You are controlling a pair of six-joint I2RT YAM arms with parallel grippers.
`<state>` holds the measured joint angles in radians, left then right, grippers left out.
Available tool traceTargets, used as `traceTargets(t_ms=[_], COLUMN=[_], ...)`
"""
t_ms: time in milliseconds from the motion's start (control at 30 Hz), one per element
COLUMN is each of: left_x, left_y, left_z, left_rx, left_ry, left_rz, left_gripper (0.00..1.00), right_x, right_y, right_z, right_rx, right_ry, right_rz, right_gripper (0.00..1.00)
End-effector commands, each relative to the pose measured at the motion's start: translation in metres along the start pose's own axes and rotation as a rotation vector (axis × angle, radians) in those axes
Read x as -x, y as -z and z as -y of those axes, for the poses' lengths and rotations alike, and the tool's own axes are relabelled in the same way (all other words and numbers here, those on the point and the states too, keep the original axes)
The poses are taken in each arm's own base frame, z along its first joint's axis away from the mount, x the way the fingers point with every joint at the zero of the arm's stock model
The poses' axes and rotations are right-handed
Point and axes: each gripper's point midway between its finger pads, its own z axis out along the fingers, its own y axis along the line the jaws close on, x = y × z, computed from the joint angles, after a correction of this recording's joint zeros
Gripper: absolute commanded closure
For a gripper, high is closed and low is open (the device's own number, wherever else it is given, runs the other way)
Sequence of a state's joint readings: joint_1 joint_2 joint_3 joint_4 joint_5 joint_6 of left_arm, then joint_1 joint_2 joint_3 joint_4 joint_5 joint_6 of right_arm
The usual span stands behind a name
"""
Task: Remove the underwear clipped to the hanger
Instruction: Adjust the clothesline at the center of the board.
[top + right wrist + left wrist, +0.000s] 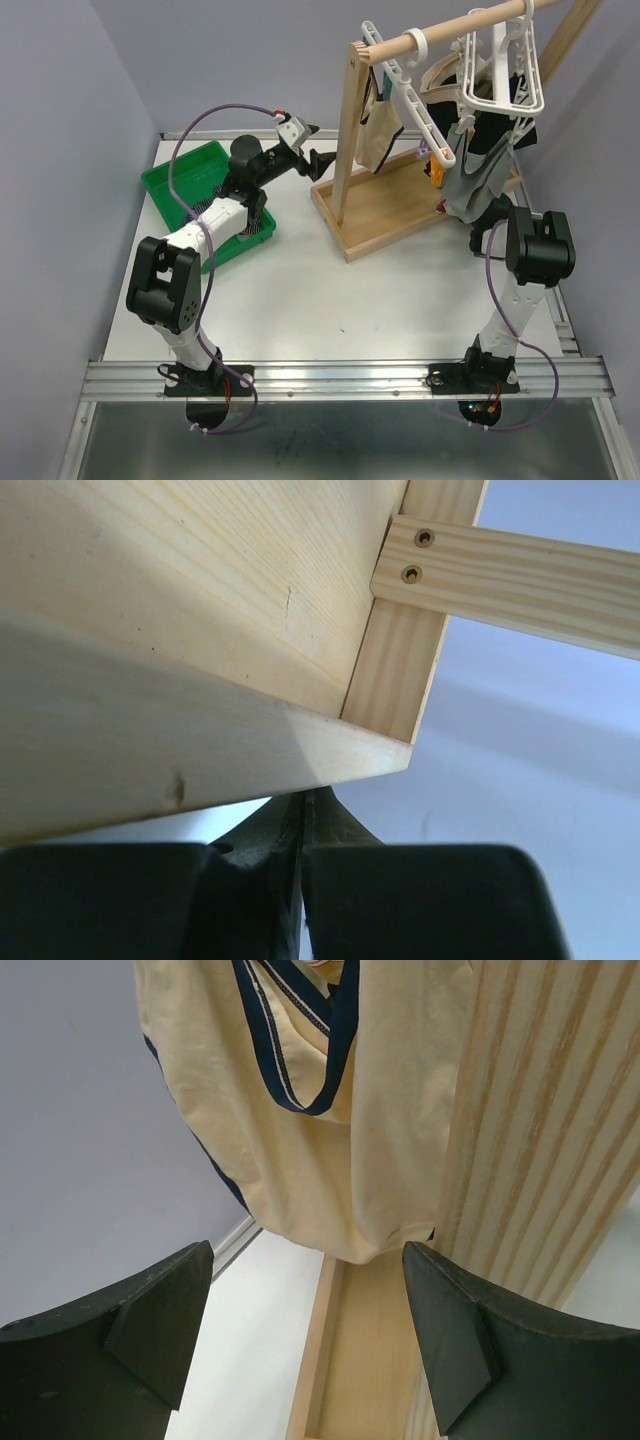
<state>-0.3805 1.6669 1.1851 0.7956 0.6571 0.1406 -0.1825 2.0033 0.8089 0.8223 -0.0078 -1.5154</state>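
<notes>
Left gripper (305, 1300) stands wide open and empty, just near the tan underwear (340, 1140), which hangs from the white hanger (415, 100) by the rack's left post (350, 130). Grey underwear (468, 180) hangs further right. Right gripper (303, 830) is closed, empty, against the rack's base.

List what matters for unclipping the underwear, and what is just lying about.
For the job: tan underwear, grey underwear, white clip hanger, wooden rack, open left fingers.
Lying about: green tray.
</notes>
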Motion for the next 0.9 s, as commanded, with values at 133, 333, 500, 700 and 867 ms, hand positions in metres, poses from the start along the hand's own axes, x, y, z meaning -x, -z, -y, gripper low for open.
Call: traceTargets(t_ms=[133,333,500,700,867], left_x=[0.033,0.041,0.047,0.060,0.065], left_y=[-0.009,-0.015,-0.014,-0.014,-0.014], left_z=[0.092,0.122,0.134,0.152,0.153], left_rx=[-0.279,-0.334,-0.347,-0.368,-0.364], left_ry=[-0.006,-0.003,0.004,0.002,0.024], left_rz=[0.089,0.109,0.119,0.150,0.169], left_gripper=[0.12,0.12,0.12,0.12,0.11], right_x=[0.023,0.022,0.020,0.009,0.001], right_y=[-0.001,0.007,0.020,0.036,0.052], right_z=[-0.007,-0.014,-0.011,-0.013,-0.006], right_rx=[0.024,0.041,0.034,0.039,0.020], right_ry=[0.069,0.065,0.054,0.040,0.026], right_rz=[0.096,0.093,0.094,0.079,0.069], right_gripper=[0.99,0.99,1.00,0.99,0.99])
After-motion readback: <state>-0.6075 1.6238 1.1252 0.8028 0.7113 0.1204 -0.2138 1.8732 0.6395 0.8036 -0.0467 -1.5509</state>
